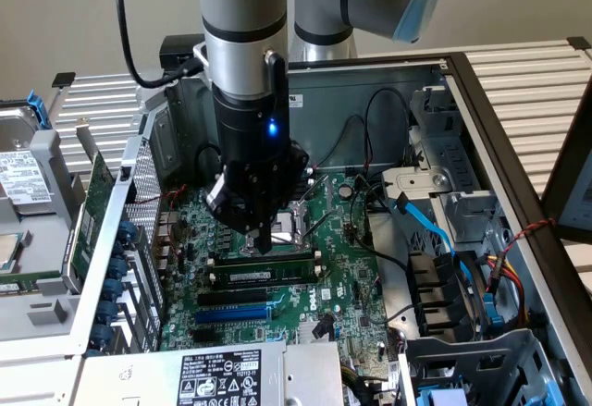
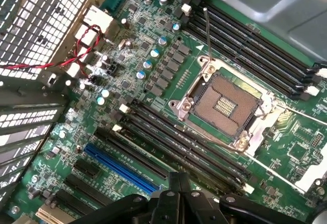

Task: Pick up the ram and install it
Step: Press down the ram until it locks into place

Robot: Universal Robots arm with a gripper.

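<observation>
In the exterior view the arm reaches down into an open computer case (image 1: 481, 82), and the hand (image 1: 261, 239) hangs fingers together just above the memory slots of the green motherboard (image 1: 342, 267). The ram (image 1: 264, 276) lies along one of those slots directly under the fingertips, a thin green stick with a pale label, and it looks seated or nearly so; the closed fingers seem to press on or hover at its top edge rather than clasp it, though whether they touch I cannot tell. To do this step well, I judge the push should go straight down along the slot's line, evenly enough that both end clips catch, with no sideways lean that could bend the stick. A blue slot (image 1: 231, 314) runs just beside the dark ones, a blue data cable (image 1: 435, 239) loops toward the exterior view's right, and a drive (image 1: 23, 179) lies outside the case on the exterior view's left. The case rests on a pale slatted tabletop (image 1: 527, 82) before a plain beige wall. In the wrist view the hand's dark fingers (image 2: 179, 196) meet closed, gripping nothing I can see, near the ends of a bank of long black slots (image 2: 184, 147). Between that bank and a second bank (image 2: 255, 45) sits the open processor socket (image 2: 225, 104), and a red and black wire pair (image 2: 76, 50) crosses the perforated case wall (image 2: 41, 20).
</observation>
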